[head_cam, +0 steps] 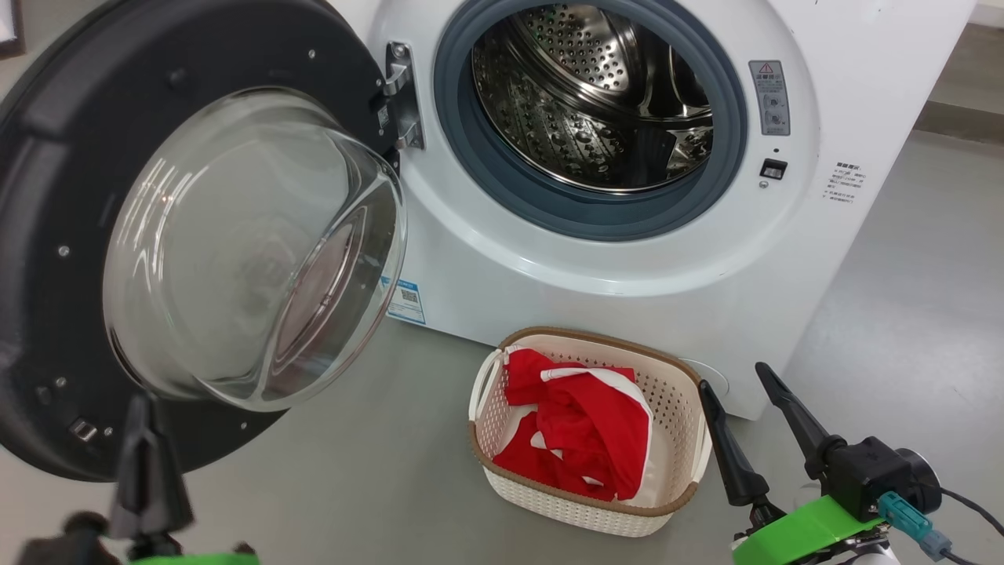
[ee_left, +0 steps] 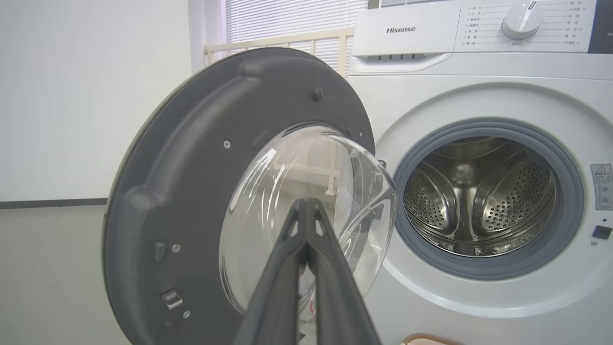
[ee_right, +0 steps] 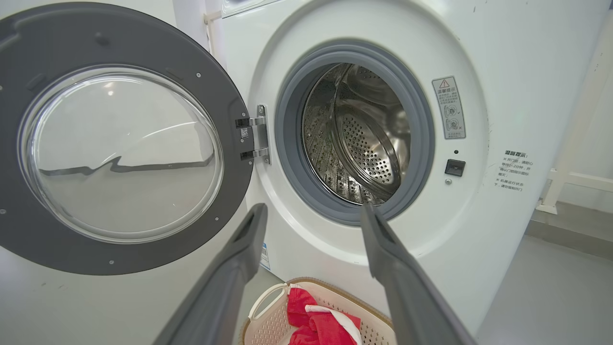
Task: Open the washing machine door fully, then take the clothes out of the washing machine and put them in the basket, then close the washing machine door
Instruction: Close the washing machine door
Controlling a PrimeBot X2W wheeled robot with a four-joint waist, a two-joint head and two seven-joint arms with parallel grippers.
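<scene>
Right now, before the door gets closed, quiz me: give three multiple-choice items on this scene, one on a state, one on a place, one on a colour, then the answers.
1. The washing machine door is:
A. shut
B. swung open
C. taken off

2. The clothes lie:
A. over the door
B. in the basket
C. under the basket

3. The basket's rim is:
A. brown
B. blue
C. black

Answers: 1 B, it stands swung wide, inner side showing; 2 B, the red fabric sits within the cream walls; 3 A, a brown woven-look band runs round the top.
</scene>
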